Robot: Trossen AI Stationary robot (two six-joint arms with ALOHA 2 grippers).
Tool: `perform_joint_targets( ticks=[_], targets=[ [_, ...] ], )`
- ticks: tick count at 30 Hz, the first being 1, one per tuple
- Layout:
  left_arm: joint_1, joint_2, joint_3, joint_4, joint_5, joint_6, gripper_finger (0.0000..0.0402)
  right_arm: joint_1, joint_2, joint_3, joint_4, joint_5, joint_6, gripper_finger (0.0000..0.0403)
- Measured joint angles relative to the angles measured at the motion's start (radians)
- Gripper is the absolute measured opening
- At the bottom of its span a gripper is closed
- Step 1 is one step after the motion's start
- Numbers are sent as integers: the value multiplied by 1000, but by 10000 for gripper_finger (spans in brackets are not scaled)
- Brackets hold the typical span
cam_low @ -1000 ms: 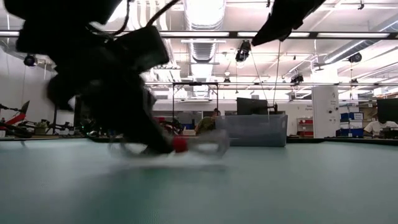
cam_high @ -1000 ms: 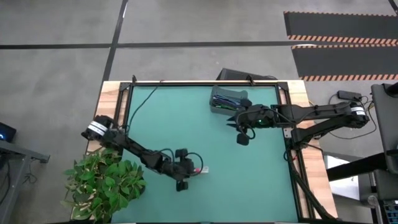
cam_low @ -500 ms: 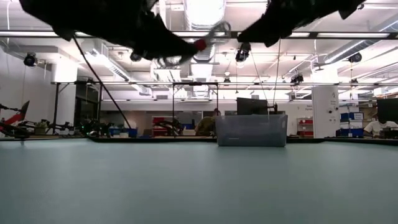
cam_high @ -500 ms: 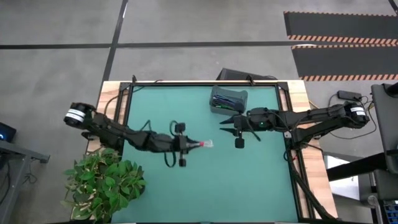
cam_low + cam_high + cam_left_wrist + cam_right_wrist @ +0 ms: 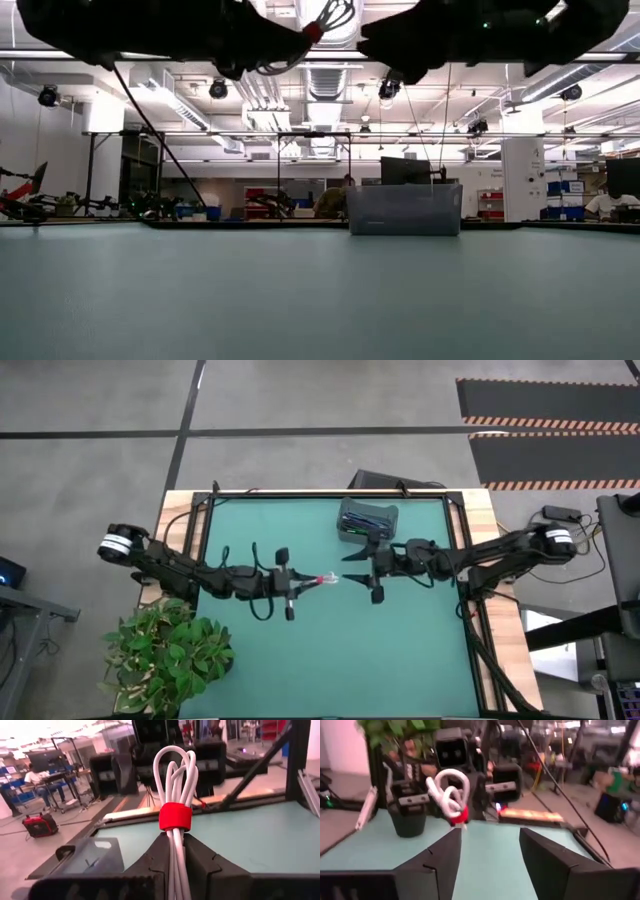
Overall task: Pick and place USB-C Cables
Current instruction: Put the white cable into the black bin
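Observation:
A white USB-C cable bundle with a red band [image 5: 175,816] is held high above the green table [image 5: 400,650], in my left gripper [image 5: 308,582], which is shut on it. Its looped end [image 5: 335,577] points toward my right gripper [image 5: 346,567]. That gripper stands open at the same height, facing the loops [image 5: 451,795] from close by, without touching them. Far behind them, a grey bin [image 5: 367,518] holds dark and teal cables. In the low view the cable [image 5: 325,15] shows at the top edge. My left gripper pinches the bundled strands just behind the red band [image 5: 175,851] between its two fingers. The fingers lie level, come from the table's left side, and run along the cable. The band and the loops stick out past the fingertips, lifted clear of the table.
A potted plant [image 5: 170,655] stands at the table's near left corner. The bin [image 5: 404,208] sits near the far edge. Dark frame rails [image 5: 330,493] run along the table's edges. Bare green mat lies below both arms.
My left gripper has lifted the white cable off the table and carried it up and toward the far side, turning level so that the loops point at my right gripper. My right gripper has moved toward the table's left, closing in on the cable.

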Motion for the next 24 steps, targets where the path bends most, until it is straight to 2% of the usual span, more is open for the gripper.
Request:
perform_joint_targets(
  ticks=[5,13,24],
  targets=[
    [4,0,0,51,0,16,19,0,125,2,246,-66,20,198],
    [11,0,5,139,0,24,18,0,262,25,482,-100,31,199],
    [40,4,6,167,6,17,17,0,381,185,504,-170,37,189]
  ],
)
